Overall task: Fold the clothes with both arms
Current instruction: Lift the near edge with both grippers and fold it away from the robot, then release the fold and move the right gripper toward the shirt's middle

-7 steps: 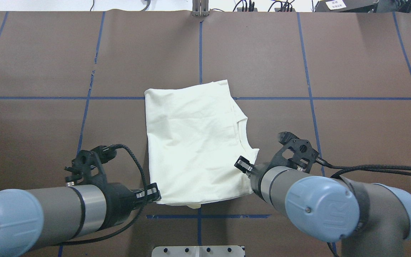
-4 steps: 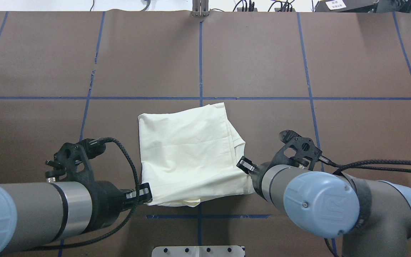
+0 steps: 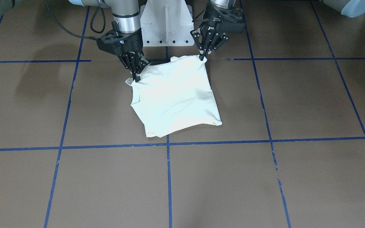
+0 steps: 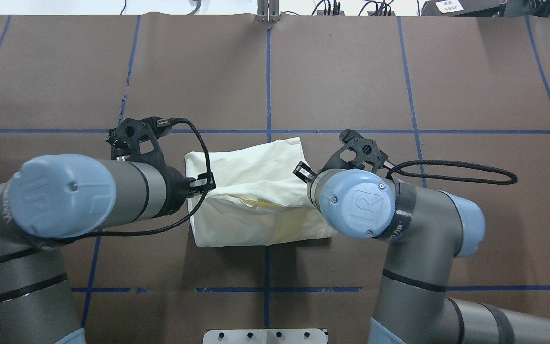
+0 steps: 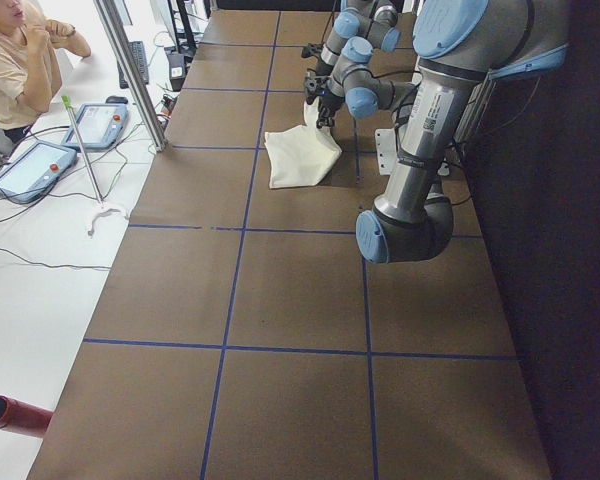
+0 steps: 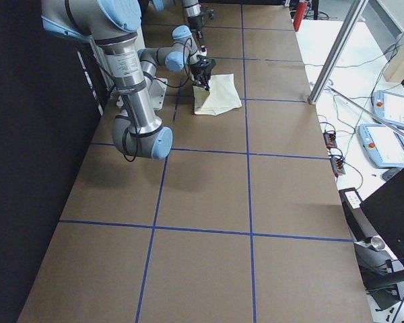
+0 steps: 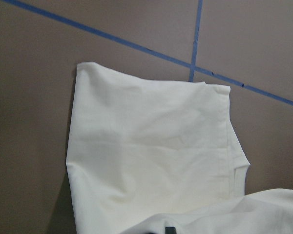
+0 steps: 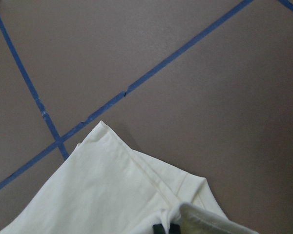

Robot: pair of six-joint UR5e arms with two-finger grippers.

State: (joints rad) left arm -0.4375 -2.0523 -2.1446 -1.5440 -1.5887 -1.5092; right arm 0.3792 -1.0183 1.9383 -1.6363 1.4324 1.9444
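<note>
The cream shirt (image 4: pixel 251 165) lies folded on the brown table, plain side up; no print shows. My left gripper (image 4: pixel 203 182) is shut on its near left corner. My right gripper (image 4: pixel 302 171) is shut on its near right corner. Both hold that near edge raised over the rest of the shirt, so the cloth hangs in a fold beneath. In the front-facing view the shirt (image 3: pixel 176 95) stretches up to the left gripper (image 3: pixel 202 57) and the right gripper (image 3: pixel 136 77). Both wrist views show the flat part of the shirt (image 7: pixel 151 146) (image 8: pixel 112 195) below.
The white pedestal base (image 3: pixel 166 25) stands just behind the grippers, at the table's near edge (image 4: pixel 265 336). Blue tape lines (image 4: pixel 269 71) grid the brown table. An operator (image 5: pixel 20 50) sits beyond the far side, by tablets (image 5: pixel 40 165).
Both grippers first dragged the shirt toward the robot. They have since lifted its near edge and carried it forward over the rest of the shirt.
</note>
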